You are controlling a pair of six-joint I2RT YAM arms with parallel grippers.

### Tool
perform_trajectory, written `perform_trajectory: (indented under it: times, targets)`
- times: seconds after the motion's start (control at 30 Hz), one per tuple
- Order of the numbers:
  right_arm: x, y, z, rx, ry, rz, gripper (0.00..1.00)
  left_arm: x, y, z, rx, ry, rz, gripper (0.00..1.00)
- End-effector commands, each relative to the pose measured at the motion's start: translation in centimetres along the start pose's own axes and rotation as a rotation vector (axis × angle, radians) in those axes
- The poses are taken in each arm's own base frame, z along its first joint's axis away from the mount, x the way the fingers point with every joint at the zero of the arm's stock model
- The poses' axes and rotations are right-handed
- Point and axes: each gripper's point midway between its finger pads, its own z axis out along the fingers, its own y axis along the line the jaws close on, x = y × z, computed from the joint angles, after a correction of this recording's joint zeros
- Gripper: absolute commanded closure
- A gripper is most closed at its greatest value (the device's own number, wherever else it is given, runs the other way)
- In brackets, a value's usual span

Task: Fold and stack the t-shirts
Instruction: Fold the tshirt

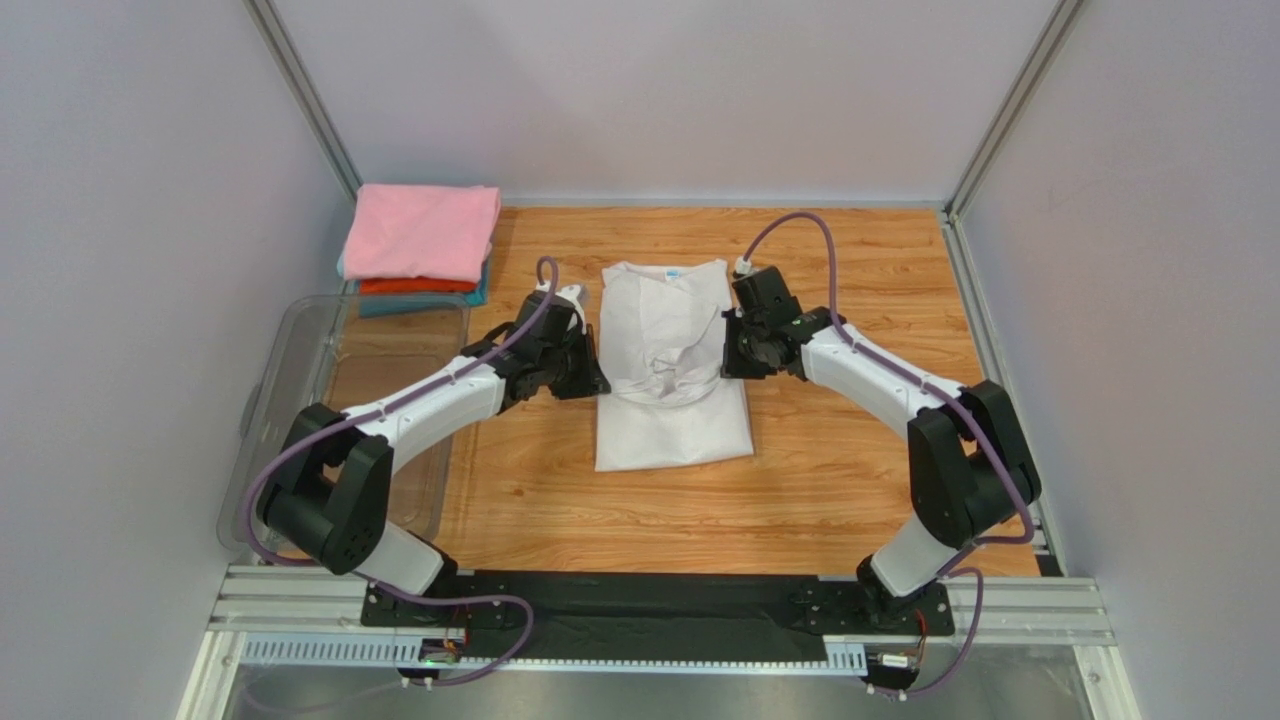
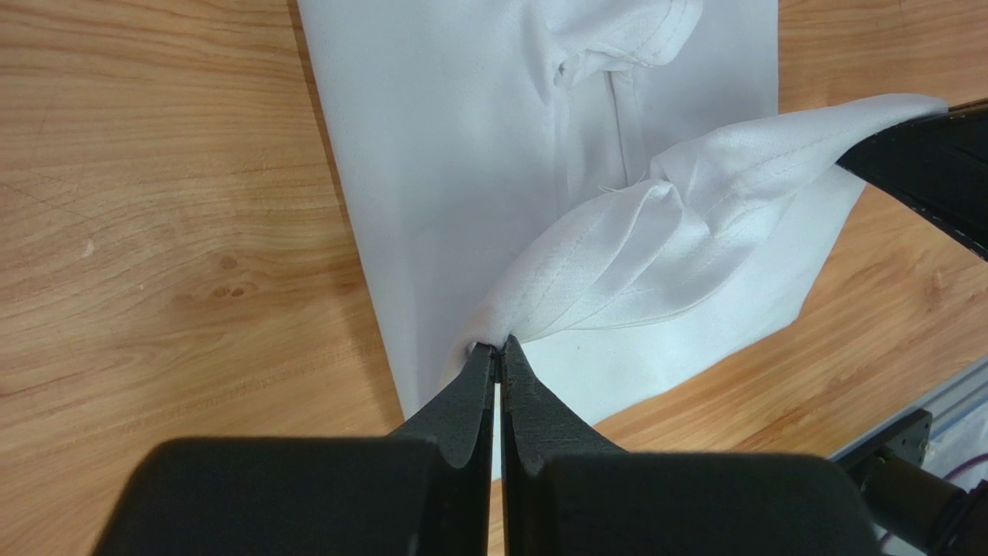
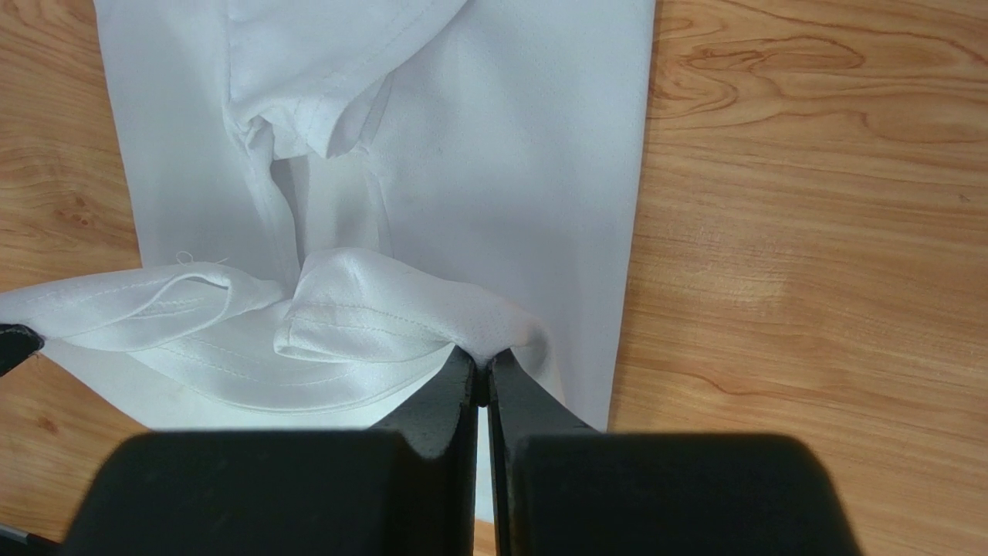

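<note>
The white t-shirt (image 1: 670,383) lies on the wooden table, folded into a long strip with its light-blue neck label at the far end. My left gripper (image 1: 591,365) is shut on the shirt's left edge and my right gripper (image 1: 730,350) is shut on its right edge. Both hold a band of cloth lifted and doubled over the shirt's middle. In the left wrist view the fingers (image 2: 500,353) pinch the white cloth (image 2: 649,255). In the right wrist view the fingers (image 3: 479,365) pinch the cloth (image 3: 348,313). A folded stack with pink (image 1: 422,230), orange-red (image 1: 416,285) and teal (image 1: 409,305) tees sits at the far left.
A clear plastic bin (image 1: 308,393) stands along the table's left side beneath my left arm. Grey walls enclose the table on three sides. A metal rail (image 1: 661,608) runs along the near edge.
</note>
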Motion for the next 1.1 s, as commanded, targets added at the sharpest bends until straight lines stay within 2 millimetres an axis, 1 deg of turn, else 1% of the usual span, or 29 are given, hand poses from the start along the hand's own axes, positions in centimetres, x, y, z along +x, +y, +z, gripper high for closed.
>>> perform_trajectory:
  times: [0.0,0.07,0.23,0.27,0.33,0.4,0.43,0.47,0.5,0.53,0.57,0.6,0.63,0.67,0.7,0.73,0.77,0.8,0.83,0.87,0.9,0.93,0.97,1.0,1.03,1.07]
  targets:
    - [-2.7,0.8,0.1,-0.033,-0.062,-0.001,1.0,-2.5,-0.7,0.3,0.026,-0.062,0.033,1.0]
    - [-2.7,0.5,0.6,-0.025,-0.054,0.003,1.0,-2.4,-0.6,0.8,0.028,-0.054,0.033,0.98]
    - [-3.0,-0.1,1.7,-0.013,-0.041,0.019,0.99,-2.8,-0.2,1.6,0.028,-0.049,0.028,0.97]
    - [-2.9,-0.4,2.2,-0.009,-0.033,0.025,0.99,-2.9,0.1,1.8,0.02,-0.046,0.023,0.96]
    - [-3.1,-0.5,2.7,-0.01,-0.026,0.03,0.99,-3.1,0.1,2.1,0.019,-0.048,0.021,0.94]
    - [-3.1,-1.0,3.5,0.0,-0.016,0.05,0.98,-3.2,0.4,2.5,0.014,-0.047,0.008,0.88]
    - [-3.2,-1.0,3.6,-0.001,-0.012,0.058,0.94,-3.3,0.4,2.7,0.018,-0.046,0.009,0.85]
    - [-3.4,-1.0,3.7,-0.012,-0.009,0.066,0.91,-3.3,0.3,2.8,0.021,-0.043,0.009,0.75]
    - [-3.4,-1.1,3.8,-0.013,-0.005,0.074,0.87,-3.4,0.2,2.7,0.024,-0.043,0.011,0.69]
    - [-3.7,-1.0,3.7,-0.02,-0.011,0.074,0.75,-3.5,0.2,2.6,0.017,-0.044,0.007,0.64]
    - [-3.7,-0.9,3.6,-0.025,-0.009,0.073,0.7,-3.7,0.2,2.4,0.017,-0.051,0.007,0.54]
    - [-4.1,-0.7,3.2,-0.035,-0.021,0.065,0.66,-3.8,0.2,2.2,0.013,-0.055,0.005,0.48]
    - [-4.3,-0.5,2.9,-0.043,-0.027,0.062,0.58,-4.0,0.1,1.7,0.012,-0.066,0.005,0.42]
    - [-4.3,-0.4,2.5,-0.05,-0.023,0.059,0.53,-4.2,0.0,1.3,0.01,-0.075,0.006,0.26]
    - [-4.3,-0.3,2.1,-0.054,-0.026,0.056,0.48,-4.3,-0.1,0.9,0.011,-0.083,0.015,0.23]
    - [-4.6,0.0,1.3,-0.067,-0.036,0.051,0.38,-4.6,-0.3,0.1,0.017,-0.102,0.019,0.14]
    - [-4.3,0.0,0.9,-0.071,-0.037,0.053,0.34,-4.6,-0.3,-0.3,0.013,-0.108,0.02,0.01]
    - [-4.2,0.1,0.5,-0.077,-0.04,0.051,0.24,-4.3,-0.1,-0.7,0.005,-0.103,0.023,0.0]
    - [-4.3,0.3,-0.4,-0.09,-0.056,0.057,0.18,-4.4,-0.3,-1.5,0.008,-0.109,0.027,0.0]
    - [-4.2,0.5,-0.9,-0.101,-0.059,0.06,0.12,-4.1,-0.3,-1.8,0.007,-0.101,0.029,0.0]
    - [-3.1,0.1,-0.9,-0.097,-0.043,0.067,0.02,-3.8,-0.2,-2.1,0.008,-0.097,0.028,0.0]
    - [-2.9,0.2,-1.4,-0.102,-0.048,0.069,0.0,-3.2,-0.3,-2.8,0.02,-0.09,0.026,0.0]
    - [-3.0,0.5,-2.6,-0.119,-0.073,0.074,0.0,-2.8,-0.3,-3.1,0.028,-0.085,0.023,0.0]
    - [-1.8,0.1,-2.7,-0.113,-0.057,0.079,0.0,-2.4,-0.4,-3.4,0.037,-0.082,0.014,0.0]
    - [-1.4,0.1,-3.2,-0.118,-0.061,0.083,0.0,-1.5,-0.5,-4.0,0.061,-0.073,0.011,0.0]
    - [-1.3,0.4,-4.4,-0.141,-0.086,0.085,0.0,-0.9,-0.4,-4.2,0.07,-0.065,0.005,0.0]
